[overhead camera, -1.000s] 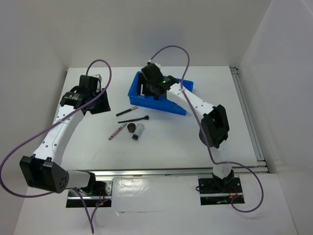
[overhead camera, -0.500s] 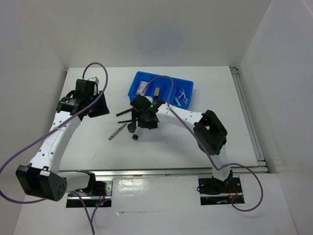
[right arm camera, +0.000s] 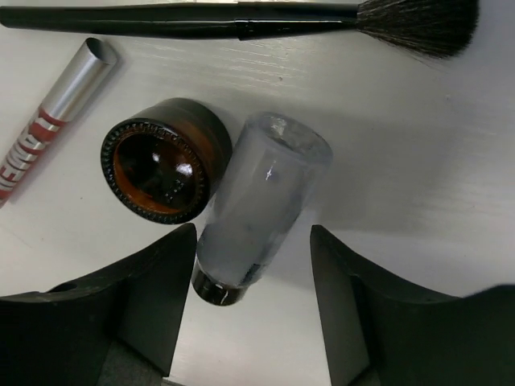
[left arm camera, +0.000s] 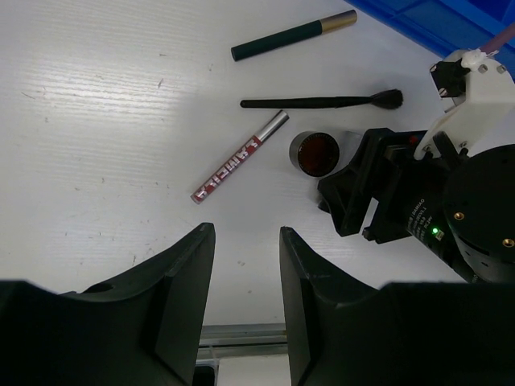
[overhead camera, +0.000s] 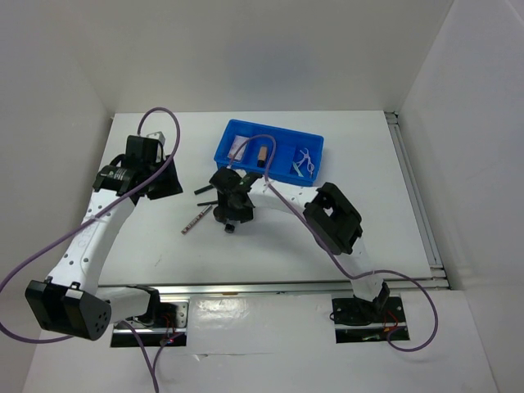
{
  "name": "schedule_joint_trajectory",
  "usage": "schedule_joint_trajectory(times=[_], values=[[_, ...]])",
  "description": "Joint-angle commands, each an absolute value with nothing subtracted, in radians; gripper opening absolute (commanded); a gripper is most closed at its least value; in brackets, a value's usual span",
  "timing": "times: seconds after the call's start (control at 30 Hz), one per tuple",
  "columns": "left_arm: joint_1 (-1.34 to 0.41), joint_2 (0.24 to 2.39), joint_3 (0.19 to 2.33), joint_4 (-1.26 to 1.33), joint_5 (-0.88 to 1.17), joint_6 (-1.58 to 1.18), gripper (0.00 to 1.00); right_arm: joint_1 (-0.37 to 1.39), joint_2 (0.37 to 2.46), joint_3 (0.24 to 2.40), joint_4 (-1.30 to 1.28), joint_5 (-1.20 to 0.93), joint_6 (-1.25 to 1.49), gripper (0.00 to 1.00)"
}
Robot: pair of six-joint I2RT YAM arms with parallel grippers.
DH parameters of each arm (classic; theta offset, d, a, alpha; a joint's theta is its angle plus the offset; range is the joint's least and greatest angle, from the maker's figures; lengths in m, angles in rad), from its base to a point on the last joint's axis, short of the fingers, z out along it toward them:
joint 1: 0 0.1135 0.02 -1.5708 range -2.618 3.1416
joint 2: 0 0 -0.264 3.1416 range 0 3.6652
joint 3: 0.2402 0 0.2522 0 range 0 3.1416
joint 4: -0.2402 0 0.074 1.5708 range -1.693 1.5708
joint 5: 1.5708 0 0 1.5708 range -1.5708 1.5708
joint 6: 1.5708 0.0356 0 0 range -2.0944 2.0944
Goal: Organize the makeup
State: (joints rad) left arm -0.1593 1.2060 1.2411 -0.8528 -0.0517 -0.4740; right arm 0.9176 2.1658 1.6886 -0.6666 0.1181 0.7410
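Note:
My right gripper is open and low over the table, its fingers either side of the black-capped end of the grey cylinder, which lies flat. The brown round pot touches the cylinder's left side. A black brush and a silver-red tube lie nearby. In the top view the right gripper covers the pot. A dark green pencil lies beyond the brush. My left gripper hangs open and empty, off to the left.
The blue tray stands behind the loose items and holds a pinkish packet, a beige tube and pale tools. A metal rail runs along the near edge. White walls enclose the table.
My right arm has swung from over the blue tray down to the loose items and now straddles the grey cylinder. The left arm has shifted only slightly.

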Motion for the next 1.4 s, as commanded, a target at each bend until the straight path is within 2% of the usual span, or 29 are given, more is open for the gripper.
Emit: schedule_joint_trajectory(times=[0.0, 0.13, 0.23, 0.27, 0.4, 0.57, 0.73, 0.93, 1.07, 1.37], values=[[-0.153, 1.18, 1.243, -0.848, -0.044, -0.468, 0.51, 0.92, 2.175, 1.74, -0.649, 0.15, 0.744, 0.61], [-0.153, 1.18, 1.243, -0.848, -0.044, -0.468, 0.51, 0.911, 2.175, 1.718, -0.649, 0.159, 0.744, 0.55], [-0.153, 1.18, 1.243, -0.848, -0.044, -0.468, 0.51, 0.902, 2.166, 1.698, -0.649, 0.169, 0.744, 0.44], [-0.153, 1.189, 1.243, -0.848, -0.044, -0.468, 0.51, 0.902, 2.155, 1.698, -0.649, 0.169, 0.744, 0.36], [-0.153, 1.189, 1.243, -0.848, -0.035, -0.459, 0.51, 0.902, 2.097, 1.687, -0.686, 0.198, 0.726, 0.24], [-0.153, 1.189, 1.243, -0.839, -0.026, -0.459, 0.51, 0.902, 1.95, 1.701, -0.721, 0.276, 0.686, 0.23], [-0.153, 1.198, 1.243, -0.83, -0.017, -0.459, 0.51, 0.781, 1.904, 1.794, -0.689, 0.285, 0.615, 0.23], [-0.153, 1.216, 1.243, -0.83, -0.017, -0.459, 0.51, 0.632, 2.064, 2.014, -0.655, 0.276, 0.56, 0.23], [-0.153, 1.235, 1.243, -0.83, -0.008, -0.459, 0.51, 0.566, 2.238, 2.233, -0.644, 0.265, 0.538, 0.23], [-0.153, 1.275, 1.243, -0.839, -0.026, -0.459, 0.51, 0.482, 2.41, 2.358, -0.565, 0.156, 0.529, 0.23]])
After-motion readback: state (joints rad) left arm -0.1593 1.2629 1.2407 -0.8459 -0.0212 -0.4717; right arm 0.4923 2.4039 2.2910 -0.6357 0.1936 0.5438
